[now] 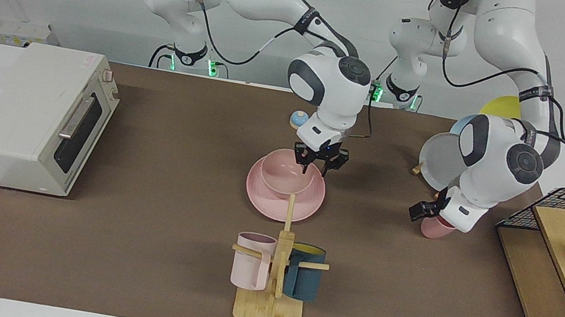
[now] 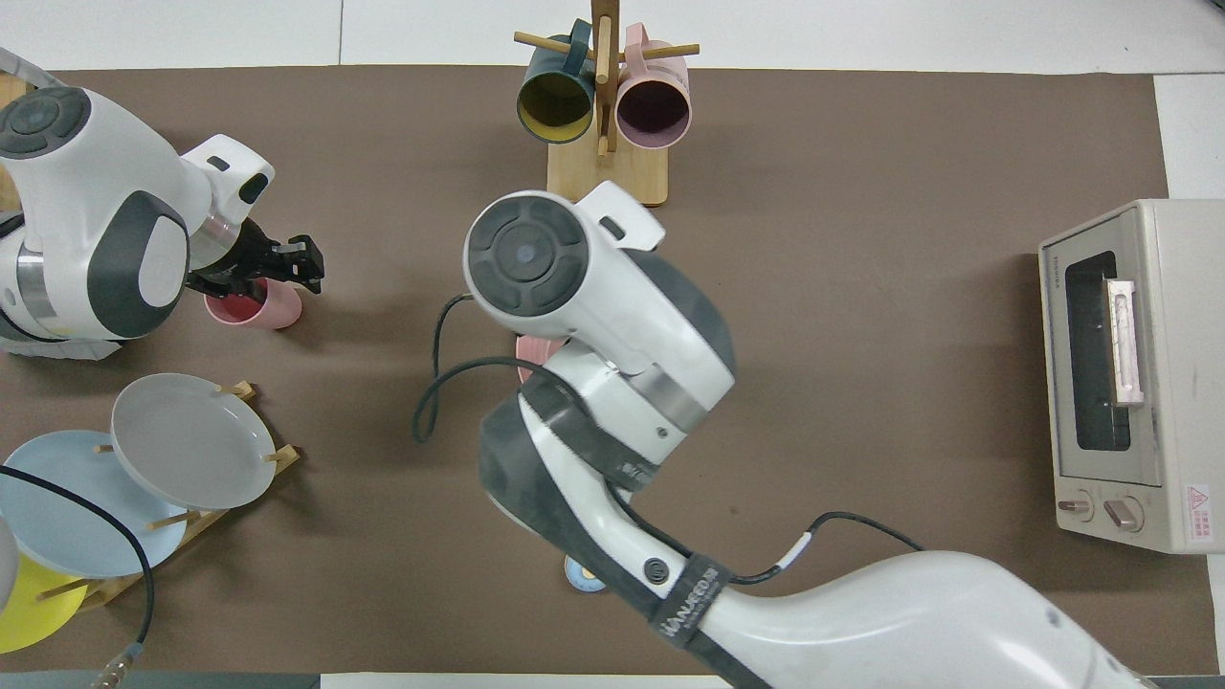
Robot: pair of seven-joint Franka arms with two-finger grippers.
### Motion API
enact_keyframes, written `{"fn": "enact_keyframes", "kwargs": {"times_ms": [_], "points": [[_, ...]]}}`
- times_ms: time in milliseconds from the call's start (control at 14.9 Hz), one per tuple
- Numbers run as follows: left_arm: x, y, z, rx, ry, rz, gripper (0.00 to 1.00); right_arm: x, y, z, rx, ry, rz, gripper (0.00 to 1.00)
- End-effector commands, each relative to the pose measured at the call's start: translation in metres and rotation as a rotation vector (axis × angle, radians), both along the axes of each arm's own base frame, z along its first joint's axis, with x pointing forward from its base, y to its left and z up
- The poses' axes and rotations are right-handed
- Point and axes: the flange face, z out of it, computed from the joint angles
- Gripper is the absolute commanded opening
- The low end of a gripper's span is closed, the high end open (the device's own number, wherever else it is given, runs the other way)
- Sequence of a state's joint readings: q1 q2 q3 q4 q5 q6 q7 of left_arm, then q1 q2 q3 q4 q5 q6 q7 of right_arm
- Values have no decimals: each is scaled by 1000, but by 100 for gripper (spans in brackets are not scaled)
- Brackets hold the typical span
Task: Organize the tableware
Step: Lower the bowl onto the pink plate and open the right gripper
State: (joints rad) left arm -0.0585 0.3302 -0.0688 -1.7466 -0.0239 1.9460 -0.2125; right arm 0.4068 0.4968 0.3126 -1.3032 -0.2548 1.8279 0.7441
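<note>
Left hand (image 1: 426, 210) closing on cup (image 1: 434, 228).

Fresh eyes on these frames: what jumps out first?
The right gripper, open over the pink bowl, which sits in the pink plate mid-table. Toward the left arm's end, the left gripper is down at the pink cup standing on the mat. The mug rack with two hanging mugs stands farther from the robots than the plate.
</note>
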Motion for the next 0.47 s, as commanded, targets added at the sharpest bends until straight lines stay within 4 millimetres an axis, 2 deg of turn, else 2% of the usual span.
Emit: {"fn": "enact_keyframes", "kwargs": {"times_ms": [0,67,268,403], "points": [[-11,2,5,20,-25,-70,0,18,-79,41,18,49,-14,100],[-10,4,5,33,-28,-110,0,19,-106,59,22,71,-34,100],[-6,3,10,35,-40,-162,0,11,-193,94,-6,160,79,100],[2,-1,29,33,-55,-161,0,11,-244,111,-26,173,79,100]]}}
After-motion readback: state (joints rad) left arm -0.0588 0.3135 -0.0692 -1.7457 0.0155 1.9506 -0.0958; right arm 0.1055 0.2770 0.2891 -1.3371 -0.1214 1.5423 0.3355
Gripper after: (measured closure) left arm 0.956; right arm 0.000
